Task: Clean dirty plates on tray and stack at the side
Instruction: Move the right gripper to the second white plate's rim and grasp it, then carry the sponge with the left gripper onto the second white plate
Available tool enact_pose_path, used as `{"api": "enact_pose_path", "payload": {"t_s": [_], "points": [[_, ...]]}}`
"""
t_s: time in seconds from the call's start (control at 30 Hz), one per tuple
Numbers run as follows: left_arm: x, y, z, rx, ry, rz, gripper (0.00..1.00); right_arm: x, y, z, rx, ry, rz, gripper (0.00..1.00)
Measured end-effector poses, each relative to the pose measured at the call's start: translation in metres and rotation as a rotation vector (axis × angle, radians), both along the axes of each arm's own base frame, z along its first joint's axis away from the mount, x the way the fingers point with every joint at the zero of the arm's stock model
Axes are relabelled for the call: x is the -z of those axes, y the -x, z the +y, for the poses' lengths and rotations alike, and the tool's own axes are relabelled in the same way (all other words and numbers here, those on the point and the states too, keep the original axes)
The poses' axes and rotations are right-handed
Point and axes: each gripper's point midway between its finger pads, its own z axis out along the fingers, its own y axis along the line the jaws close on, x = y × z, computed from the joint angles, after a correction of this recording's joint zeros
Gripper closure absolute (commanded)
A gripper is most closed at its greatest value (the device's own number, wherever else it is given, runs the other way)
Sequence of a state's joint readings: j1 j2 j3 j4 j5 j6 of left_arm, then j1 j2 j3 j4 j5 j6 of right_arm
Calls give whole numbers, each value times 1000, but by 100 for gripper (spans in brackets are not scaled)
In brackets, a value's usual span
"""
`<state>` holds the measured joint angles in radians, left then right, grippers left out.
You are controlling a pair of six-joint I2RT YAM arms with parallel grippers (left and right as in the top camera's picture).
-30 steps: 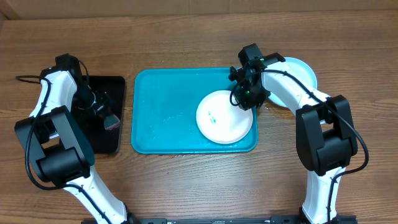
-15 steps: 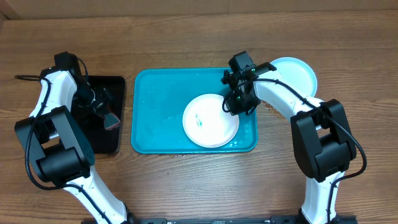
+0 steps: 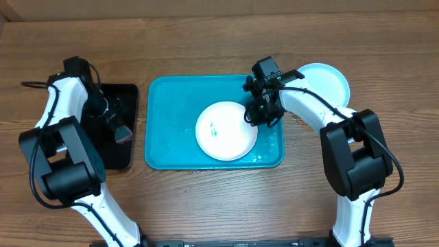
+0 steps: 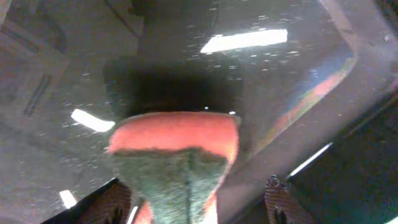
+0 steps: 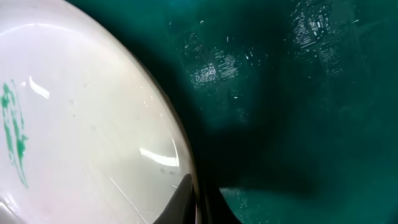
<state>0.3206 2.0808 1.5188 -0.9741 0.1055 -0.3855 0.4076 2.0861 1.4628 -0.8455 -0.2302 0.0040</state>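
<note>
A white plate [image 3: 221, 134] with a small green smear [image 3: 213, 128] lies on the teal tray [image 3: 171, 103], right of its middle. My right gripper [image 3: 259, 115] is shut on the plate's right rim. In the right wrist view the fingers [image 5: 199, 205] pinch the rim of the white plate [image 5: 81, 137] over the tray [image 5: 298, 112]. A pale blue plate [image 3: 329, 81] sits on the table right of the tray. My left gripper [image 3: 116, 123] is closing on a red sponge with a green pad [image 4: 174, 155].
A narrow black tray [image 3: 120, 154] lies left of the teal tray, under my left gripper and the sponge [image 3: 123, 132]. The right arm reaches over the teal tray's right rim. The tray's left half holds only wet streaks.
My right gripper has dragged the white plate leftward across the tray, from its right end toward the middle. The left arm and sponge have stayed put.
</note>
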Motion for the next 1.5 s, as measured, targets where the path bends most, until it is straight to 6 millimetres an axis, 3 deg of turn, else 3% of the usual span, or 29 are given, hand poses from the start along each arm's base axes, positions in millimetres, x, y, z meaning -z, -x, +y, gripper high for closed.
{"api": "enact_pose_path", "payload": {"t_s": [0.17,0.37,0.4,0.57,0.77,0.87,1.2,1.33,1.5], "points": [[2,-5,-3,12,-6,-19,47,0,1,1,7,-4,5,96],[9,0,-5,11,-2,-6,51,0,1,1,10,-6,7,96],[10,2,-5,12,-1,-1,55,0,1,1,11,-6,7,96],[12,7,-7,12,6,19,96,0,1,1,16,-7,9,96],[11,16,-10,15,19,57,96,0,3,6,7,-7,9,96],[1,24,-10,8,32,96,96,0,5,13,-6,-11,1,96],[-82,-13,2,54,-6,-52,96,-6,0,56,-21,-71,-82,96],[-91,-13,-23,175,89,-90,96,-7,2,67,-18,-76,-95,96],[-99,-24,-88,407,234,-167,96,-5,0,65,33,-51,-102,96]]}}
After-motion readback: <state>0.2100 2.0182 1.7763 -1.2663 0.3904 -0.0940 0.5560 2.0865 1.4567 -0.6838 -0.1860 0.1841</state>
